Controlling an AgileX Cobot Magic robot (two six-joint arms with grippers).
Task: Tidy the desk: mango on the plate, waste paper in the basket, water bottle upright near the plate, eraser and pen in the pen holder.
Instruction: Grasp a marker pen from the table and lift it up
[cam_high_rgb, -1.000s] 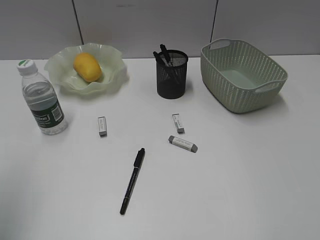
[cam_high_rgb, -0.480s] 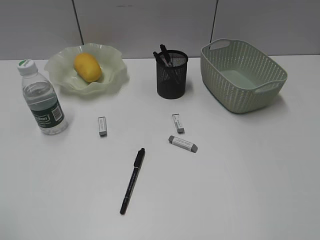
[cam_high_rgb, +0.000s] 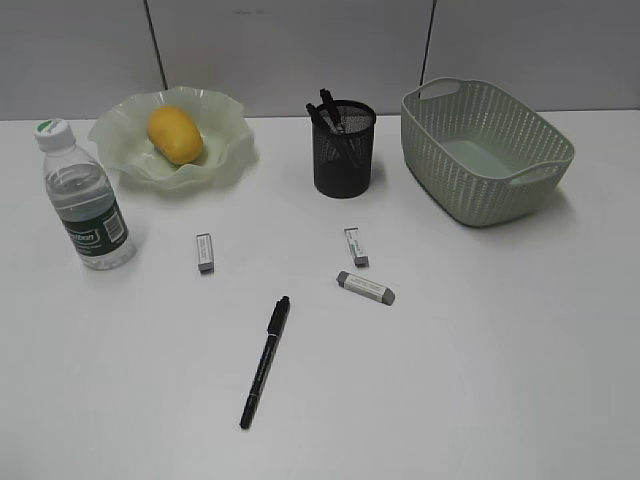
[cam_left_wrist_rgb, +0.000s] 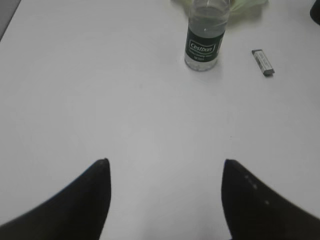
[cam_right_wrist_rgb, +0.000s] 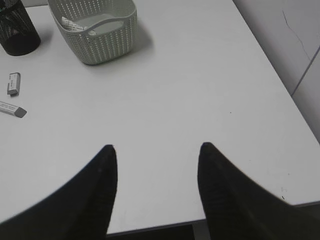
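We're looking across the desk (cam_high_rgb: 520, 380) and most of it is already in order: the mango (cam_high_rgb: 175, 134) sits in the plate (cam_high_rgb: 118, 128), the bottle (cam_high_rgb: 85, 200) stands upright just left of it, and in the right wrist view a scrap of white paper (cam_right_wrist_rgb: 73, 23) shows inside the basket (cam_right_wrist_rgb: 95, 25). The holder (cam_high_rgb: 344, 148) already has dark pens poking out. What's left lies loose in the middle: a black pen (cam_high_rgb: 264, 362) flat on the desk at a slant, tip towards us, plus three erasers, one left (cam_high_rgb: 204, 252), one centre (cam_high_rgb: 356, 246), and a longer grey one (cam_high_rgb: 366, 288) just below that. Neither arm shows in the wide shot. The left gripper (cam_left_wrist_rgb: 165, 170) hangs with jaws well apart over bare desk, nothing between them, bottle and left eraser ahead of it. The right gripper (cam_right_wrist_rgb: 156, 150) is also spread, somewhat narrower, holding nothing, near the desk's right edge. We'd judge the pen light, stiff and smooth, likely to roll or swivel if pinched off-centre, so we'd take it across the barrel near its middle. The erasers look small, low and rubbery, with good friction but little height to catch, so we'd close across the short width, fingertips nearly touching the desk.
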